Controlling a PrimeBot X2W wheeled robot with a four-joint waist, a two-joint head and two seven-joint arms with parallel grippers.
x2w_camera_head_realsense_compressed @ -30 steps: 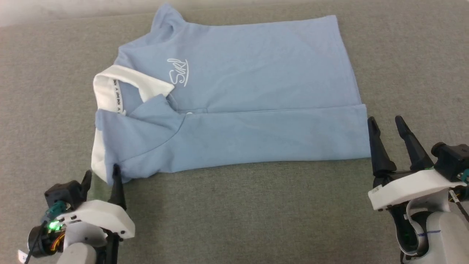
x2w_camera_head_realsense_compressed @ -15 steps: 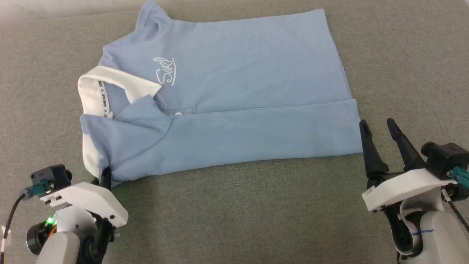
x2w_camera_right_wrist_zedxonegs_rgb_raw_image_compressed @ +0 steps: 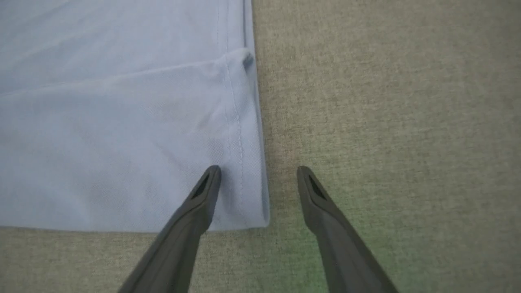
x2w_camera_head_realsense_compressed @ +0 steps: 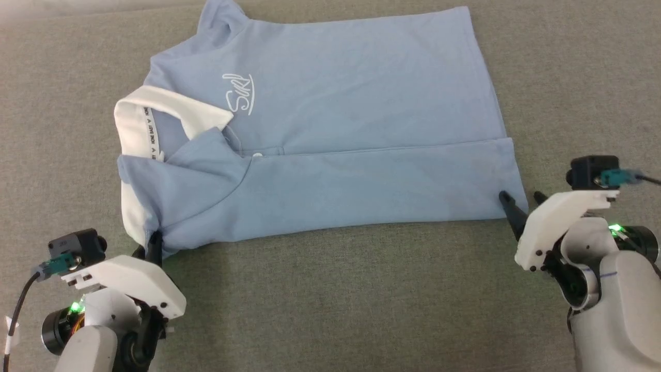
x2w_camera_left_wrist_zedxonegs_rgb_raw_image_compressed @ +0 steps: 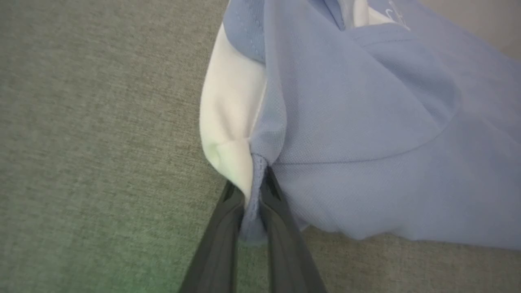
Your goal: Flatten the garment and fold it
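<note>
The garment (x2w_camera_head_realsense_compressed: 330, 113) is a light blue polo shirt with a white collar, lying sideways on the grey cloth with its near side folded over. Its collar end is at the left and its hem at the right. My left gripper (x2w_camera_head_realsense_compressed: 153, 242) is shut on the garment's near left corner. In the left wrist view the blue seam and white collar edge (x2w_camera_left_wrist_zedxonegs_rgb_raw_image_compressed: 228, 134) are pinched between the fingers of the left gripper (x2w_camera_left_wrist_zedxonegs_rgb_raw_image_compressed: 253, 191). My right gripper (x2w_camera_right_wrist_zedxonegs_rgb_raw_image_compressed: 258, 177) is open over the near hem corner (x2w_camera_right_wrist_zedxonegs_rgb_raw_image_compressed: 244, 195), one finger above the cloth and the other beyond the hem edge.
A grey-green fabric surface (x2w_camera_head_realsense_compressed: 341, 299) lies under everything and stretches wide around the shirt. A pale strip (x2w_camera_head_realsense_compressed: 31, 10) shows at the far left top edge.
My left gripper has shut on the shirt's near left corner. My right arm has swung in and tipped down, bringing its open fingers to the near hem corner. The camera shifted slightly.
</note>
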